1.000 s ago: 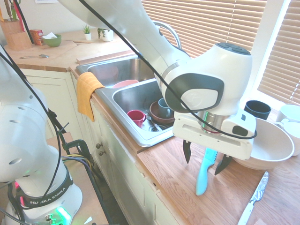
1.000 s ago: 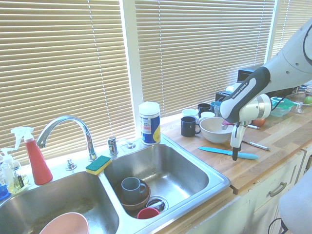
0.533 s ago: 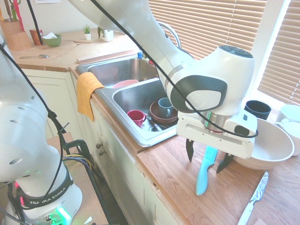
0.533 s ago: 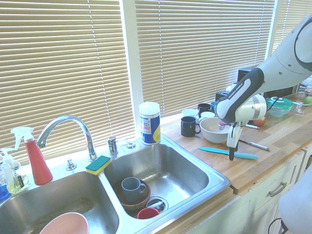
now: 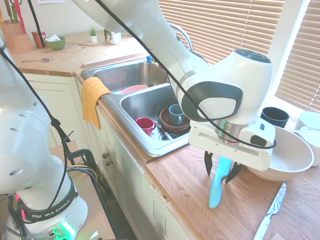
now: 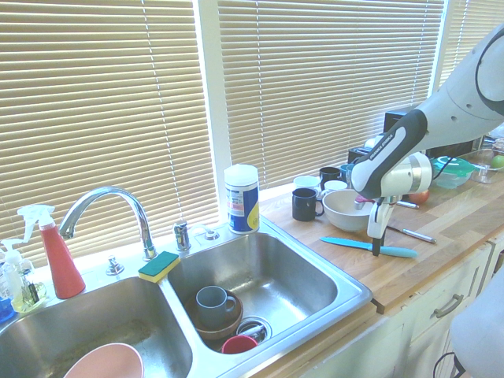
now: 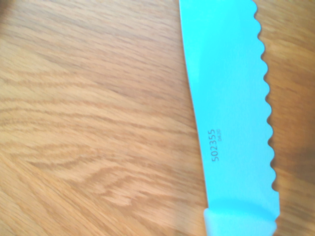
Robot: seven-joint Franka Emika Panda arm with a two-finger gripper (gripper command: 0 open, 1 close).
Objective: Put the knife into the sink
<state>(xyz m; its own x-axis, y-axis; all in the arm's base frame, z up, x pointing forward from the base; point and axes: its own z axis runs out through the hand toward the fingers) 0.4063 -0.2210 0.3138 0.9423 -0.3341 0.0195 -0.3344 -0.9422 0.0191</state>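
I have the gripper down over the turquoise knife, its two dark fingertips partway open, one on either side of it. I see a gap on at least one side, so I don't count the knife as gripped; whether a fingertip brushes it, I can't tell. The knife lies flat on the wooden counter, beside the sink and outside it. My wrist view gives me its scalloped edge and the print "502355" near the handle.

Near it on the counter lies the silver knife with the patterned blade. Just beyond the gripper sits the white bowl, and behind that the dark mug.

Further off, the sink holds a red cup, a brown bowl and a blue-grey mug. A pink bowl is in the other basin. An orange towel hangs over the counter's front edge.
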